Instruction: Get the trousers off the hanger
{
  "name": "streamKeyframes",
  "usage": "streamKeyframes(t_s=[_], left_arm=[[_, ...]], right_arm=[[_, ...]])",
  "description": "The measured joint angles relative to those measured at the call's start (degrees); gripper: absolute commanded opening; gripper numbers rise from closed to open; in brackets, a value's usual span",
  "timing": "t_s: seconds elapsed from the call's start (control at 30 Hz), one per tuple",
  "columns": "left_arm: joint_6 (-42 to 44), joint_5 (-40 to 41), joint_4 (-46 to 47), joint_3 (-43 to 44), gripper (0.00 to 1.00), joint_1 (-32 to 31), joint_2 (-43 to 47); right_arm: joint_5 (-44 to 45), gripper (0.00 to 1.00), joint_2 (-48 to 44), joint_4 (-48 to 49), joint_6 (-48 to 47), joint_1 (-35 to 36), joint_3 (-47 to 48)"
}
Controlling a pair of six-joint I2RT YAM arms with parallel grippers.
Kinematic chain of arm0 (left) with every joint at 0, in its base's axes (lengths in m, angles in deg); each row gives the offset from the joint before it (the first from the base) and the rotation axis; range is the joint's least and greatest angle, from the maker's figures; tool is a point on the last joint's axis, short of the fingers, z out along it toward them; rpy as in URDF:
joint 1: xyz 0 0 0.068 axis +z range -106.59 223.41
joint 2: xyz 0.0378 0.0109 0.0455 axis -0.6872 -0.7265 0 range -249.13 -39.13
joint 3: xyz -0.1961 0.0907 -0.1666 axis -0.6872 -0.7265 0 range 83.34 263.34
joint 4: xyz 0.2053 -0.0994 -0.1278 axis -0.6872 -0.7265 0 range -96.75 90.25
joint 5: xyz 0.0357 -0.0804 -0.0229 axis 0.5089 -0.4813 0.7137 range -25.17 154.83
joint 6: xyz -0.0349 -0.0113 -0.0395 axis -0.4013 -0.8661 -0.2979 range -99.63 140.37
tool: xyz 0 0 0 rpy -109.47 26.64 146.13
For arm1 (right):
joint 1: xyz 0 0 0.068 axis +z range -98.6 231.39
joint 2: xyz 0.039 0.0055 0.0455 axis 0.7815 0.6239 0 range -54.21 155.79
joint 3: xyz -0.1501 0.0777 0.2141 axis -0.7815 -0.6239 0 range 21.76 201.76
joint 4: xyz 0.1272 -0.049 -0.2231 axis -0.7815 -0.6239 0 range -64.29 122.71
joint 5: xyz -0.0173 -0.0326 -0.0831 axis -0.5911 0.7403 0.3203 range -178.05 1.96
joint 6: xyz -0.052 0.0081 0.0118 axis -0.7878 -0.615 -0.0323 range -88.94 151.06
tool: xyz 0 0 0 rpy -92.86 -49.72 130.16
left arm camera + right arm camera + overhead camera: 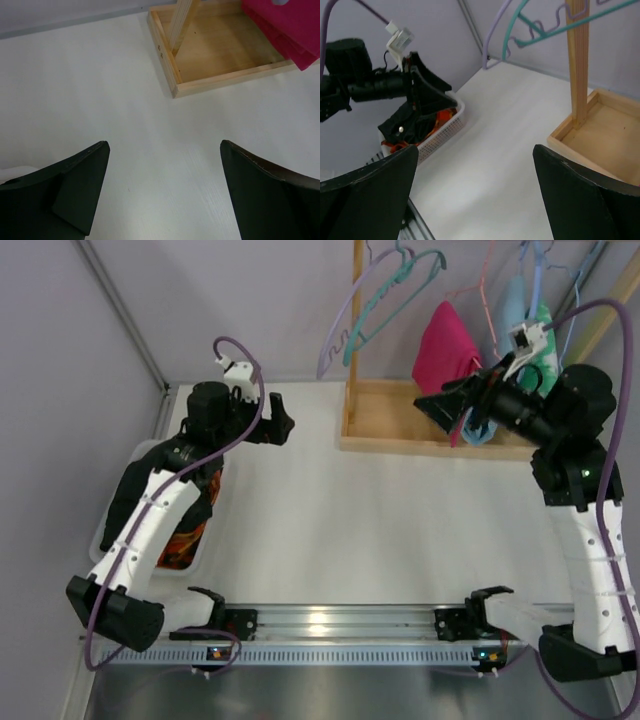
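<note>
Two arms rise from the near edge of the white table (380, 520). At the left, a white basket (103, 530) holds dark and orange clothes. Beyond it the left gripper (284, 424) hangs above bare tabletop, its jaws spread wide and empty. Farther right, the right gripper (437, 420) also stands wide apart, holding nothing, just in front of the pink trousers (447, 340). They drape folded over a pink hanger (486, 300) on the wooden rack (372, 430), near an empty purple hanger (335, 335) and teal hanger (390, 300).
</note>
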Motion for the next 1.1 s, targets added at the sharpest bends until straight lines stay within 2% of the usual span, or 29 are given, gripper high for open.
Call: streamKeyframes(t_s=[0.2, 0.33, 0.57, 0.87, 1.1], left_arm=[[-1.42, -0.46, 0.94, -0.72, 0.99, 1.18, 6.86], [-2.75, -1.01, 2.05, -1.40, 0.99, 2.54, 8.70], [-3.19, -1.42, 2.49, -2.29, 0.99, 3.82, 8.66], [-4.72, -2.19, 2.86, -3.23, 0.99, 5.66, 8.63], [-5.64, -2.40, 2.91, -4.00, 0.99, 6.40, 8.63]], right_arm=[[-2.97, 0.99, 11.74, 0.66, 5.09, -6.75, 15.54], [-5.53, 0.99, 20.11, 1.95, 10.73, -13.86, 23.63], [-6.99, 0.98, 28.48, 5.20, 19.39, -23.58, 30.34], [-9.11, 0.93, 36.41, 8.63, 28.98, -25.35, 33.16], [-10.16, 0.87, 37.73, 9.94, 31.91, -24.06, 33.16]])
